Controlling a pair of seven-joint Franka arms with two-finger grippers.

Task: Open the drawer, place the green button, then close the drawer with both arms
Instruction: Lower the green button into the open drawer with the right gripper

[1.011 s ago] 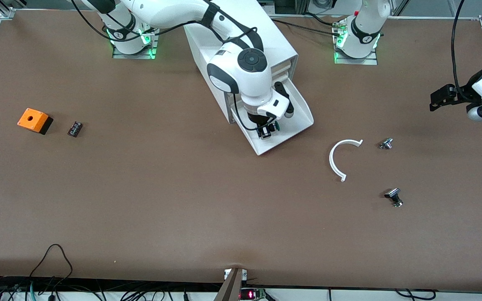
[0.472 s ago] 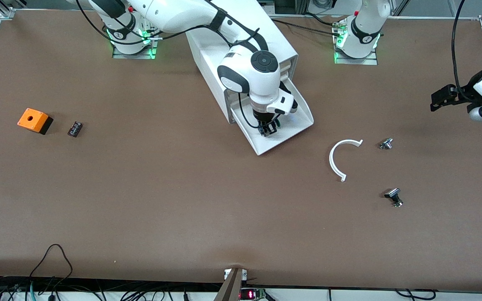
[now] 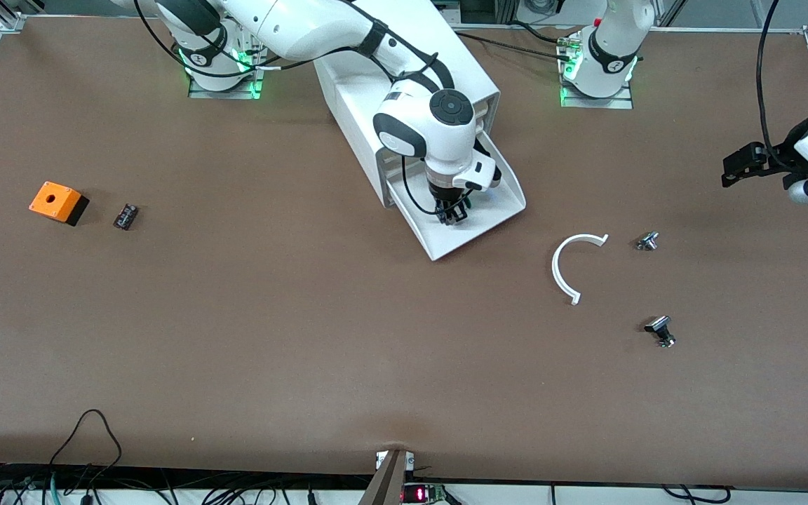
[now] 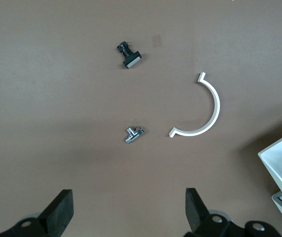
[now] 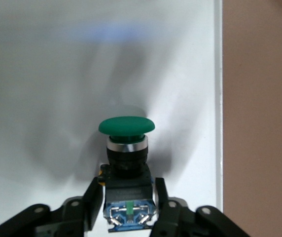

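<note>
Holding the button (image 5: 126,126) by its dark blue-black body, my right end effector (image 3: 452,214) hangs low inside the pulled-out drawer (image 3: 495,210), the lowest one of the white cabinet (image 3: 348,112). In the right wrist view my fingers (image 5: 94,195) press against both flat sides of that body, so I am grasping it. The green cap points sideways over the white drawer floor (image 5: 57,74) and throws a soft shadow there. I cannot tell whether the cap touches the floor yet.

I judge the button to be light and rigid: hard plastic, with a metal collar under the cap. It should neither bend nor crush under my grip. The square body is the right place to take it, since its flat sides give my pads a sure seat. The cap is rounded and smooth and would likely slip; the collar is round too. Because the cap is wider than the body, the piece looks top-heavy, so I expect it to tip or roll a little on the slick tray once let go. Releasing it low should keep it from bouncing toward the drawer's rim.

My left end effector (image 3: 741,165) waits with its fingers spread wide and nothing between them, above the surface (image 3: 306,337) at the left arm's end.
</note>
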